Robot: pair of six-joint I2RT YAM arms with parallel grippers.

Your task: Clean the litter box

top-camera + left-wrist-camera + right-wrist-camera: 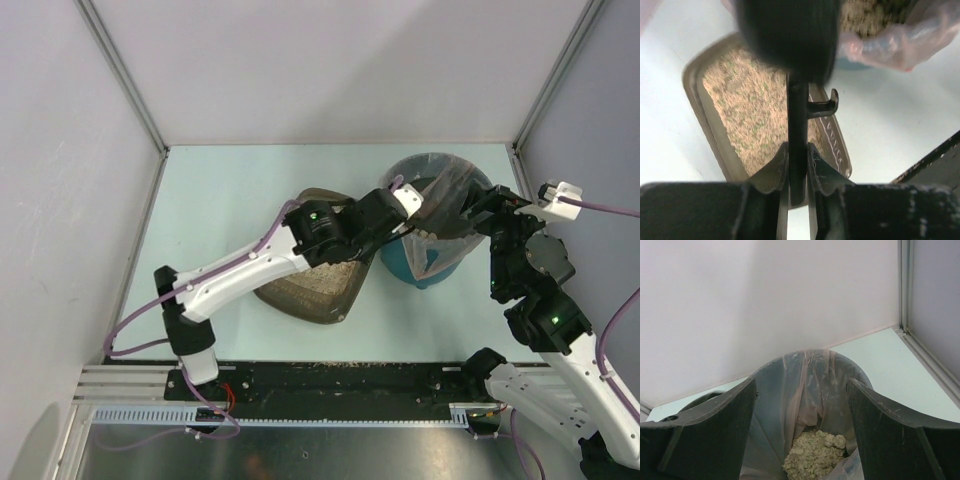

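Mid-table, one litter box (318, 283) lies flat just left of one teal bin (398, 266). The left wrist view shows the left gripper (797, 152) clamped on the single black scoop (797, 112) by its handle. The right wrist view shows the right gripper (801, 390) spread wide over the bin's one bag (790, 390), with a litter clump (815, 452) inside.
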